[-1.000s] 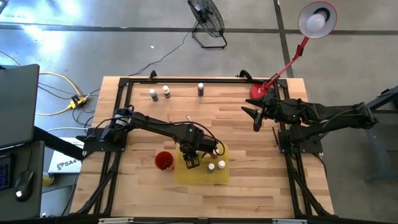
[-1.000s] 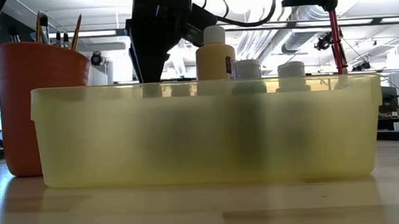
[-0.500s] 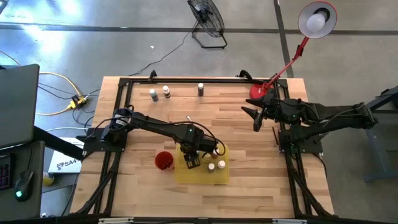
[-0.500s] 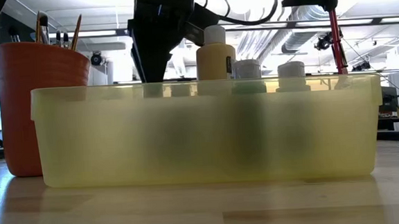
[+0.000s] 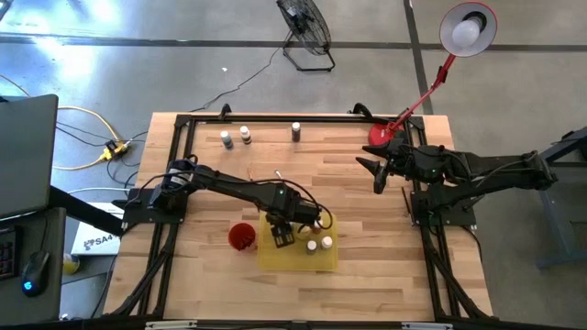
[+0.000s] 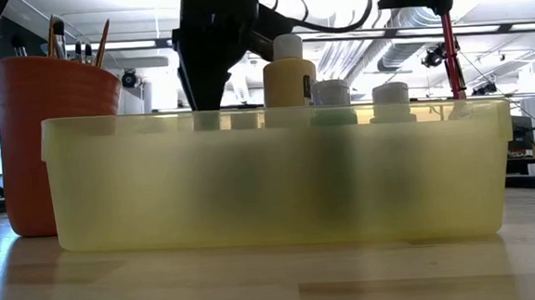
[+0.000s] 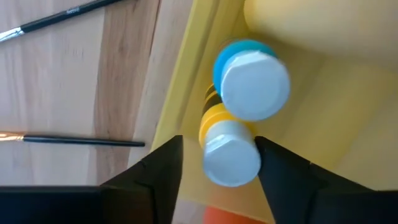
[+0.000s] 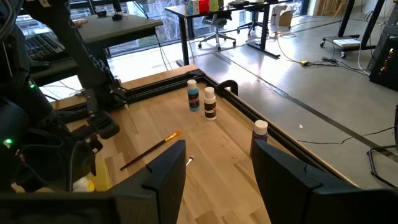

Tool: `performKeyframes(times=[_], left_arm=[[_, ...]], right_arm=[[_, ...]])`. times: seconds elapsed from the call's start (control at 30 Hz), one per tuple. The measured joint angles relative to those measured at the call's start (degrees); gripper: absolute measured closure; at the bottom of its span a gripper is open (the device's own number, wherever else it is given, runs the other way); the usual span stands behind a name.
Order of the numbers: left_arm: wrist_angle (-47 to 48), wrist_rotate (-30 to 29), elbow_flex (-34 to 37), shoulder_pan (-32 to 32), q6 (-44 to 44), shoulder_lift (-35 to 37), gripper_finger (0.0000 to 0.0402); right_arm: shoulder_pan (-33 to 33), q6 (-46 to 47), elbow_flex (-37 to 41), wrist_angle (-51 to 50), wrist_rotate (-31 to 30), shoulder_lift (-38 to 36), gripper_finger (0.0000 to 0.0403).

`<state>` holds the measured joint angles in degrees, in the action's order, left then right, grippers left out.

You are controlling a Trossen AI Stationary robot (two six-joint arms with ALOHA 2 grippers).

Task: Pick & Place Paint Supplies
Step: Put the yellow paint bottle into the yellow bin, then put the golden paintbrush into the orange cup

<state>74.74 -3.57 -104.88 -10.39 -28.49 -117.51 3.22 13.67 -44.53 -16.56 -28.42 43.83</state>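
Meanwhile my left gripper (image 7: 214, 163) hung open around a yellow bottle (image 7: 229, 147) in the tray (image 5: 298, 258); my right gripper (image 5: 377, 174) waited open, empty.

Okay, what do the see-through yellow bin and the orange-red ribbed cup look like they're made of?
The see-through yellow bin looks like frosted, translucent plastic: bottle shapes show blurred through its wall. The orange-red ribbed cup seems matte, opaque plastic with faint horizontal ridges, though the material isn't certain.
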Motion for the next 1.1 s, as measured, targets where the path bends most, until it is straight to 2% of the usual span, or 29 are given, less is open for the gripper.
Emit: performKeyframes(times=[0.17,0.3,0.5,0.77,0.93,1.1], left_arm=[[1.0,-0.4,-0.2,0.0,1.4,0.0,0.0165],[1.8,-0.4,-2.3,0.0,1.3,0.0,0.0146],[3.6,-0.4,-5.8,0.4,2.2,0.0,0.0142],[15.9,-0.5,-14.9,4.1,6.0,0.1,0.0142],[15.2,3.6,-21.7,7.7,10.1,0.8,0.0142],[14.2,3.9,-30.2,12.4,13.9,1.2,0.0142]], right_arm=[[0.0,0.0,0.0,0.0,0.0,0.0,0.0229],[0.0,0.0,0.0,0.0,0.0,0.0,0.0229],[0.0,0.0,0.0,0.0,0.0,0.0,0.0229],[0.0,0.0,0.0,0.0,0.0,0.0,0.0229],[0.0,0.0,0.0,0.0,0.0,0.0,0.0229],[0.0,0.0,0.0,0.0,0.0,0.0,0.0229]])
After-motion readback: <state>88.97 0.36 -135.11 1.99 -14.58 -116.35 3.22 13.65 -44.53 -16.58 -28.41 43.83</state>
